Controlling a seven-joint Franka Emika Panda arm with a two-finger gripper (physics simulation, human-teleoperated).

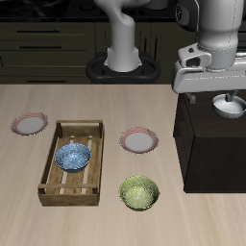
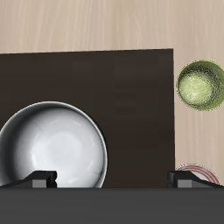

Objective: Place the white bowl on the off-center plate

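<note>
From the exterior view, the white bowl [image 1: 229,106] sits upright on a dark box [image 1: 207,154], its opening facing up; being round, it has no long axis. The claw [image 1: 213,94] hangs just above it. The off-center plate [image 1: 29,123] lies well apart on the wooden surface [image 1: 192,216].

In the wrist view, the bowl [image 2: 52,149] looks glossy and greyish inside. The claw's fingers [image 2: 41,179] appear spread apart and holding nothing, though only their tips show.

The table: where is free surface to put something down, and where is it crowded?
Bare table lies along the front edge, beside the wooden tray, and across the back strip behind the tray. It is tighter between the tray, the nearer plate, the yellow-green bowl and the dark cabinet. The cabinet top bears the white bowl, with the gripper above.
</note>
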